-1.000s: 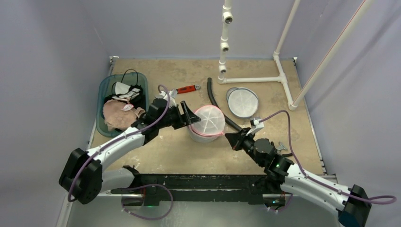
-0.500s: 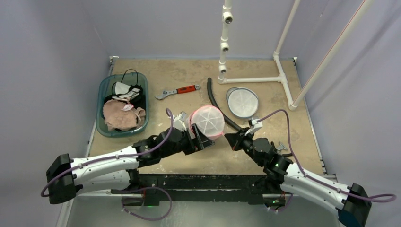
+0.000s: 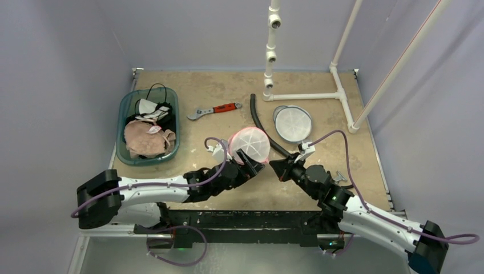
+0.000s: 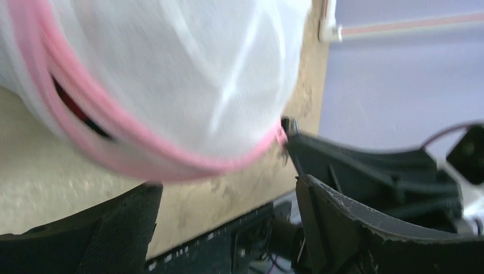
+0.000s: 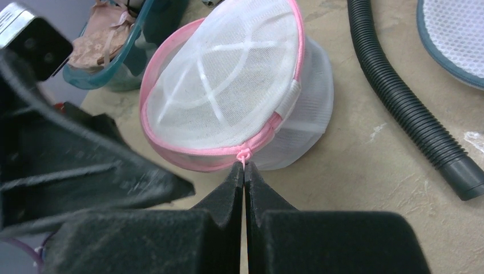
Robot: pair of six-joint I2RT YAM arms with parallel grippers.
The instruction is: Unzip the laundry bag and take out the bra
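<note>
The laundry bag (image 3: 250,145) is a round white mesh pouch with pink zipper trim, standing mid-table; it also shows in the right wrist view (image 5: 228,103) and the left wrist view (image 4: 160,74). My right gripper (image 5: 244,166) is shut on the pink zipper pull (image 5: 245,154) at the bag's near edge, and shows in the top view (image 3: 275,166). My left gripper (image 3: 254,168) is open and empty, low at the bag's near-left side, with its jaws wide apart in front of the bag (image 4: 227,185). A dark red patch (image 4: 68,97) shows in a gap under the trim. The bra itself is hidden.
A teal basin (image 3: 122,108) with clothes stands at the left. A red-handled wrench (image 3: 214,109), a black hose (image 3: 259,123) and a second round mesh bag with grey trim (image 3: 292,123) lie behind the bag. A white pipe frame (image 3: 337,85) stands at the back right.
My left arm has swung from the bag's far-left side down to its near-left side, close to the right gripper. The right gripper has stayed on the zipper pull.
</note>
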